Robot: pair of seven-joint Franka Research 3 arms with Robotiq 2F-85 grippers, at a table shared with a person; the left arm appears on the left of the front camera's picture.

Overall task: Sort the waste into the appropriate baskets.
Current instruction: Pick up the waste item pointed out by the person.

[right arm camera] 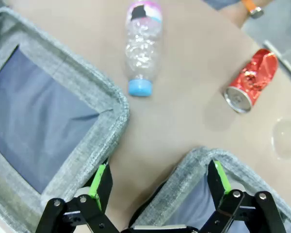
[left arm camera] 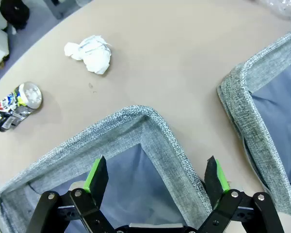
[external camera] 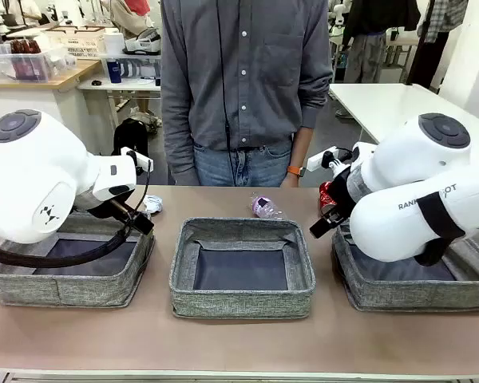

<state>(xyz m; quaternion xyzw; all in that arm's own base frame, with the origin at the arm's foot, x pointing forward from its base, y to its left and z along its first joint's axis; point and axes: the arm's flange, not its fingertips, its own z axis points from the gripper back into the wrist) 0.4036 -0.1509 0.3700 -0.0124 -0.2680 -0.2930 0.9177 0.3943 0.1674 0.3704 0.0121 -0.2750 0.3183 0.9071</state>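
Tan bench (external camera: 239, 343), smooth, running from the left edge to the right. At its far side, in the middle: a person (external camera: 243, 80) standing, in a grey buttoned shirt and blue jeans (external camera: 241, 167), with an orange wristband (external camera: 294, 170) on the arm at the right. Far left behind: a wooden counter (external camera: 44, 80) bearing clear plastic boxes (external camera: 20, 62). Just right of it, a blue cup (external camera: 114, 72) on a white surface. On the floor below, a black bag (external camera: 130, 136). Far right: a white table (external camera: 391, 104), well apart from the bench.
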